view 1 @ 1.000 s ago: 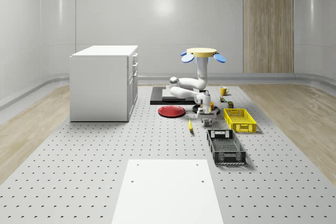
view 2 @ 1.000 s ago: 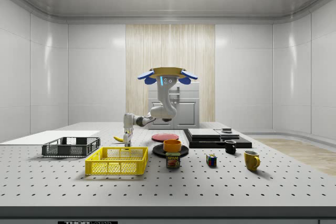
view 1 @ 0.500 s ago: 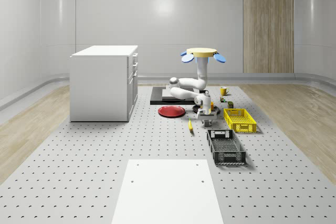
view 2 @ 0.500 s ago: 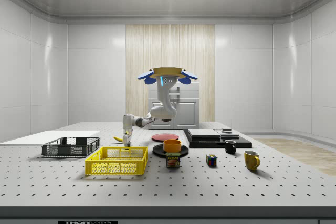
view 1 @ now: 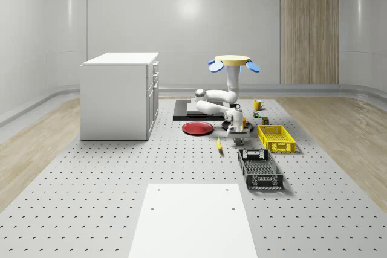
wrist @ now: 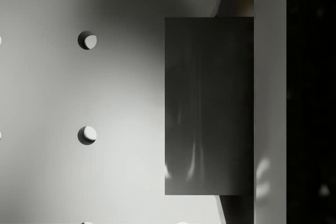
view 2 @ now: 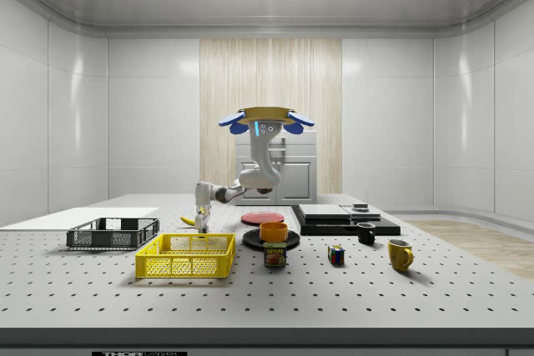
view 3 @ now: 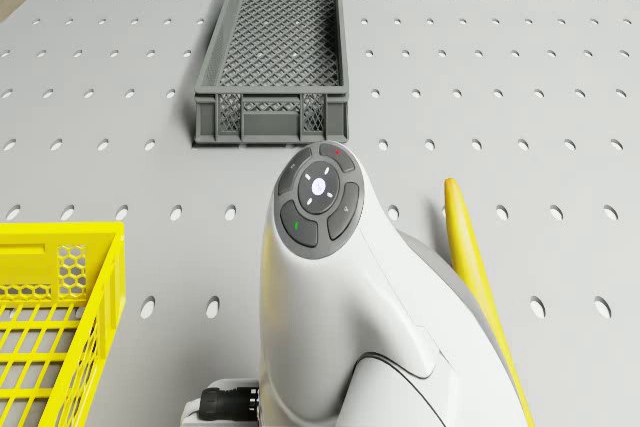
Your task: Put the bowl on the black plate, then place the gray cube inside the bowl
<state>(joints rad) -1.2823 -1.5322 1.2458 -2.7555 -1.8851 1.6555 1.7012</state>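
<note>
The orange bowl (view 2: 273, 230) sits on the black plate (view 2: 271, 243) near the table's middle. My drone (view 1: 233, 60) (view 2: 267, 118) hovers over that area, and the white arm bends down toward the side view's left. The gripper (view 1: 236, 133) (view 2: 201, 223) hangs low over the table, beside the banana and a short way from the plate. In the wrist view a dark gray cube (wrist: 209, 106) rests on the perforated table right below the gripper, against a pale upright strip on one side.
A yellow banana (view 3: 480, 267) lies next to the arm's wrist (view 3: 318, 192). A grey crate (view 3: 275, 47) and a yellow basket (view 3: 50, 317) flank it. A red plate (view 1: 198, 128), white cabinet (view 1: 118, 95), black slab (view 2: 346, 221), can, mugs and a small coloured cube stand around.
The gripper has shifted slightly down in the whole-scene view. The drone holds its place, and the bowl stays on the black plate.
</note>
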